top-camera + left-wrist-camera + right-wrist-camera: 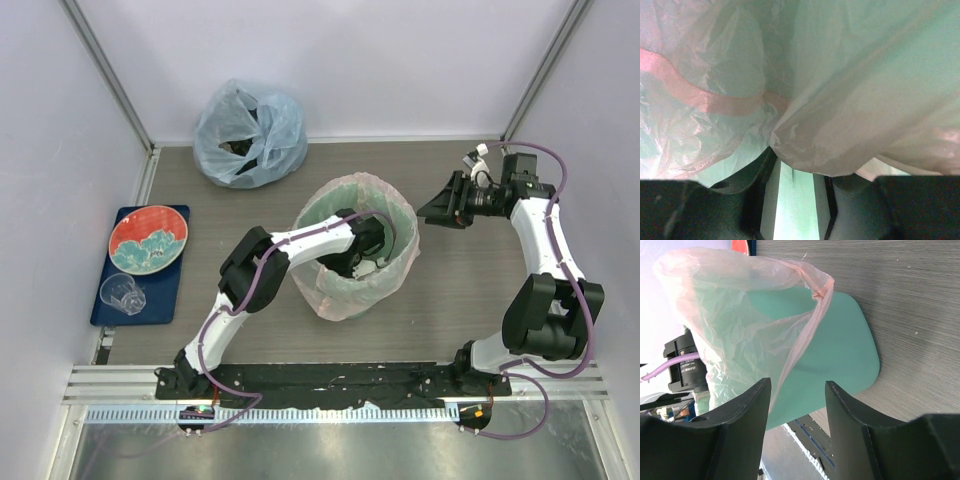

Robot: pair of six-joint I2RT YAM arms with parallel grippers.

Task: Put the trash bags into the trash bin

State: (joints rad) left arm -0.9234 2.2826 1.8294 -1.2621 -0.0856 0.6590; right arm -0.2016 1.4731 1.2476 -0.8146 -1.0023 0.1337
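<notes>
The mint-green trash bin [333, 214] stands mid-table; the right wrist view shows its smooth side [840, 340]. The pale-pink trash bag [338, 296] lines it, with its edge folded over the rim and down the outside. My left gripper [366, 246] is down inside the bin's mouth. In the left wrist view the bag film [850, 95] hangs over the fingertips; the jaws stand apart with green showing between them. My right gripper [438, 212] is open and empty, just right of the bin, with the bag's rim [740, 315] ahead of its fingers [752, 405].
A bulging pale-blue bag [250, 133] sits at the back, left of centre. At the left, a blue mat [168, 288] carries a red and teal plate [148, 238] and a clear cup [122, 293]. Walls close in the sides and back.
</notes>
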